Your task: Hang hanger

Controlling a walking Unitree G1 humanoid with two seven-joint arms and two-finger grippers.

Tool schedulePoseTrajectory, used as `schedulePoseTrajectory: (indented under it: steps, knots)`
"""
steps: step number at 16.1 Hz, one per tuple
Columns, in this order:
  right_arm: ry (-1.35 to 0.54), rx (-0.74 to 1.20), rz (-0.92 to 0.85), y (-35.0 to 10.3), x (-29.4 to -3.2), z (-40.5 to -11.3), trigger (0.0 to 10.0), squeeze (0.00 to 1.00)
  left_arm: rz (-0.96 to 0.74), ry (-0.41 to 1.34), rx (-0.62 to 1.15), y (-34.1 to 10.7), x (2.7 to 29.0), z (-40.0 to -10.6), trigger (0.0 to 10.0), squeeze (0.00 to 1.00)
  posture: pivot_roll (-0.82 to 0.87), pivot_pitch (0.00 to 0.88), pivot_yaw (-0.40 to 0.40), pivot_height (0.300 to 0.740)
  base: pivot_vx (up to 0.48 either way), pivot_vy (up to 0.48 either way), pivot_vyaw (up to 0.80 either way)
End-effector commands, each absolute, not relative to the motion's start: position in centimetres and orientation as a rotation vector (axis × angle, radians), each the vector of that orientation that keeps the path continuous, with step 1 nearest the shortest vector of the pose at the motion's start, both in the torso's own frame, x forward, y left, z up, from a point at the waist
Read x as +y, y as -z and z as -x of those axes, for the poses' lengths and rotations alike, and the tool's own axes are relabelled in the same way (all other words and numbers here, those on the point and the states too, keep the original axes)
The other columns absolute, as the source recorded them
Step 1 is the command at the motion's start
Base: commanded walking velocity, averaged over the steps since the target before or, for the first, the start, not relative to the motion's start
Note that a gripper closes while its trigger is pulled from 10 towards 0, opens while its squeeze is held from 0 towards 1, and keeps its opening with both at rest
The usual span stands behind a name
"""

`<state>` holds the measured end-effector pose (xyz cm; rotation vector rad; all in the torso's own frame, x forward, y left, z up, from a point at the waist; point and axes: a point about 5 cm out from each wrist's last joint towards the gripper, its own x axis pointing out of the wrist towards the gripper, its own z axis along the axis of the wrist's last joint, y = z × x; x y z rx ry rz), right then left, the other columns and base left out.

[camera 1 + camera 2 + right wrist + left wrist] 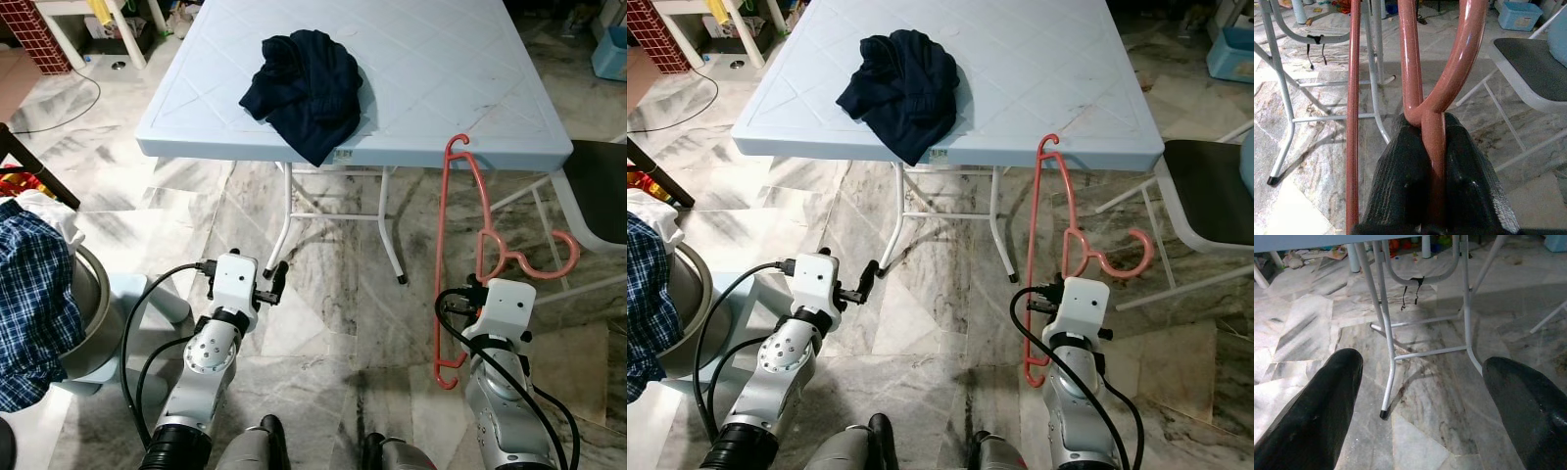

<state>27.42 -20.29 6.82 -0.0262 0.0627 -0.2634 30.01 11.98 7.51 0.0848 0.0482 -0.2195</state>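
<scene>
The pink hanger was gripped tight in the right gripper's jaws at 4 o'clock. The left gripper's jaws were held wide open near the worktop at 7 o'clock.

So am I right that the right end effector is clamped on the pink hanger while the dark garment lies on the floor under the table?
Not quite: the dark garment lies on top of the table, as the left eye view shows. The right end effector is indeed clamped on the pink hanger.
</scene>
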Motion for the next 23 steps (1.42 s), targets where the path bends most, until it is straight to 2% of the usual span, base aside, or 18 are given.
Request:
schedulePoseTrajectory:
  steps: [1, 12, 15, 19, 23]
  knots:
    - [0.269, 0.056, 0.019, -6.9, -20.4, -27.3, 10.0, 0.00, -0.087, 0.196, 0.077, -6.9, 12.5, -29.6, 10.0, 0.00, -0.04, 0.213, 0.046, 0.740, 0.000, 0.480, 0.00]
    - [0.267, 0.058, 0.017, -6.9, -20.5, -27.0, 10.0, 0.00, -0.090, 0.181, 0.072, -6.9, 12.5, -29.7, 10.0, 0.00, -0.04, 0.223, 0.045, 0.740, 0.000, 0.480, 0.00]
    - [0.232, 0.053, 0.010, -6.9, -20.0, -26.9, 10.0, 0.00, -0.125, 0.165, 0.034, -7.4, 12.9, -29.8, 10.0, 0.00, -0.04, 0.226, 0.043, 0.740, 0.000, 0.000, 0.00]
    - [0.199, 0.041, 0.016, -7.2, -19.7, -27.0, 10.0, 0.00, -0.137, 0.107, 0.029, -7.6, 14.0, -30.3, 10.0, 0.00, -0.04, 0.226, 0.039, 0.740, 0.000, 0.000, 0.80]
    - [0.193, 0.036, 0.009, -7.4, -19.7, -27.1, 10.0, 0.00, -0.092, 0.158, -0.005, -8.3, 13.4, -30.2, 10.0, 0.00, -0.04, 0.226, 0.034, 0.740, 0.000, 0.000, 0.34]
